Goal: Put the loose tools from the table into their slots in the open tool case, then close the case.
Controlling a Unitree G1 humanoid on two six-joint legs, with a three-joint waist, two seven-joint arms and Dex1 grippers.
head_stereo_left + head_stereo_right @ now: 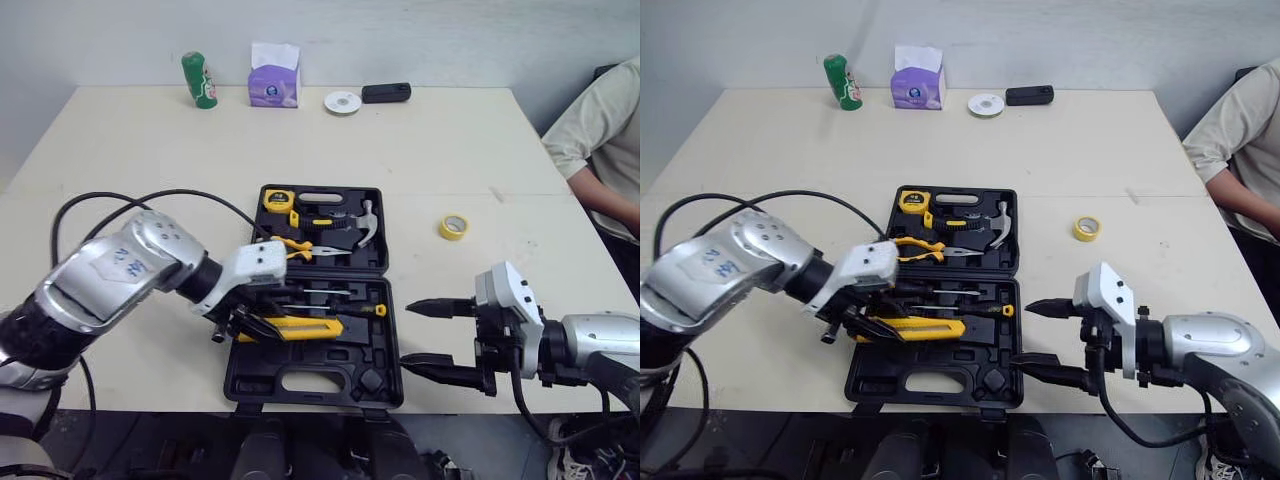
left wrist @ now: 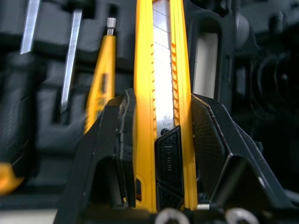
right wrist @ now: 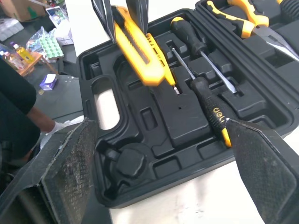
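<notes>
The open black tool case (image 1: pixel 375 385) lies near the table's front edge, with a tape measure (image 1: pixel 277 200), a hammer (image 1: pixel 365 222), pliers (image 1: pixel 295 247) and screwdrivers (image 1: pixel 340 310) in its slots. My left gripper (image 1: pixel 240 328) is shut on a yellow utility knife (image 1: pixel 300 328), holding it just over the near half of the case; its fingers (image 2: pixel 117 154) clamp the knife's handle end (image 2: pixel 161 140). My right gripper (image 1: pixel 432 338) stands open above the table just right of the case, nothing between its fingers. A yellow tape roll (image 1: pixel 454 227) lies loose to the right.
At the table's far edge stand a green bottle (image 1: pixel 199 80), a purple tissue box (image 1: pixel 274 82), a white disc (image 1: pixel 342 102) and a black case (image 1: pixel 386 92). A person (image 1: pixel 605 130) sits at the right side. A black cable (image 1: pixel 130 205) loops over my left arm.
</notes>
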